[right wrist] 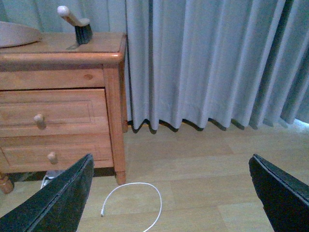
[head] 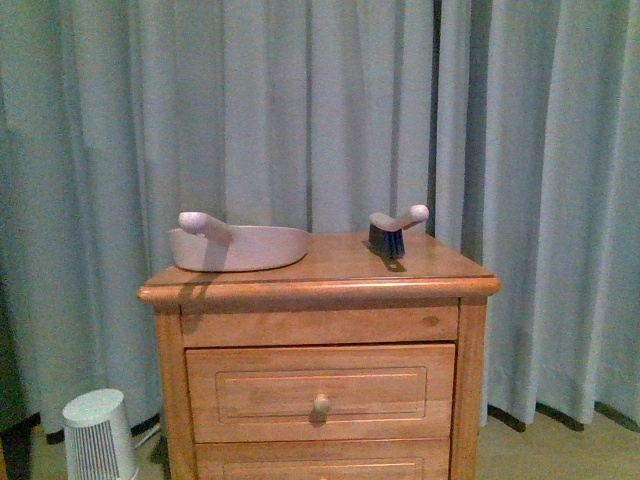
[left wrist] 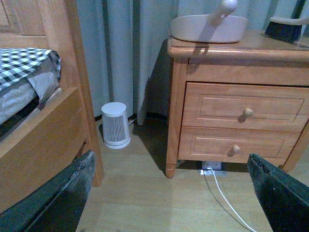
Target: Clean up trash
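Left pincer (left wrist: pixel 170 155) and right pincer (right wrist: pixel 170 157) gape wide near a glossy wooden nightstand (head: pixel 320 291) bearing a rounded pinkish dustpan (head: pixel 258 249).

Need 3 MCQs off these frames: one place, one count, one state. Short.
1. Where is the brush?
A) on the nightstand top, right of the dustpan
B) inside the dustpan
C) in a drawer

2. How many drawer knobs show in the left wrist view?
A) one
B) two
C) four

3. How is the left pincer?
A) shut on the brush
B) open, holding nothing
C) shut tight, empty

Answers:
1 A: the brush rests on the wood top, apart from the dustpan.
2 B: there is one knob on each of the two drawers.
3 B: its fingers sit far apart with nothing between them.
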You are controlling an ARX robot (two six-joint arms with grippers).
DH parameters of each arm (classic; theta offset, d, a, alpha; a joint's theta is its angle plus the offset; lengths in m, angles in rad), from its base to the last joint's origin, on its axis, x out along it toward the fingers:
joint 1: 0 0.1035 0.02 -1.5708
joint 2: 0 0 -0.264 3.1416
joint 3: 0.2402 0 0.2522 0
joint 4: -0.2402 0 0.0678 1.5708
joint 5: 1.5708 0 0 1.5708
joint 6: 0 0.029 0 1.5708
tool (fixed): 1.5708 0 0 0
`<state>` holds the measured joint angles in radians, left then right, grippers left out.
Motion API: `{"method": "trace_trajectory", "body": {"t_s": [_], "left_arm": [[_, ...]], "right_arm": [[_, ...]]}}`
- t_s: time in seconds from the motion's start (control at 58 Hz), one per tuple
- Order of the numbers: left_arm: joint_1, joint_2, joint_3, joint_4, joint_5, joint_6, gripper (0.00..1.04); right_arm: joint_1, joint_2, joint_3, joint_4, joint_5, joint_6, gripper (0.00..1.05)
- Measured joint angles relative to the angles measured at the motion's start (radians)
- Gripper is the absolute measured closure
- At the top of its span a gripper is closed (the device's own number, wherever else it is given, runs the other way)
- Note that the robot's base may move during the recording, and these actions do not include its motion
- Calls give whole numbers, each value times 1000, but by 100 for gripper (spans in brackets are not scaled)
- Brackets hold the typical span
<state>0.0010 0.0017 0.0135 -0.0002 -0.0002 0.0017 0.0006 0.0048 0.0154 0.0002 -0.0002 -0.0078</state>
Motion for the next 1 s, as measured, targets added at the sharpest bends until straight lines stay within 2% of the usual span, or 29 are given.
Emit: {"method": "trace_trajectory", "body": {"t_s": [1.001], "left_arm": [[0,1,0,0,0,0,8]], "right_arm": [[0,0,0,0,-1,0,7]]}}
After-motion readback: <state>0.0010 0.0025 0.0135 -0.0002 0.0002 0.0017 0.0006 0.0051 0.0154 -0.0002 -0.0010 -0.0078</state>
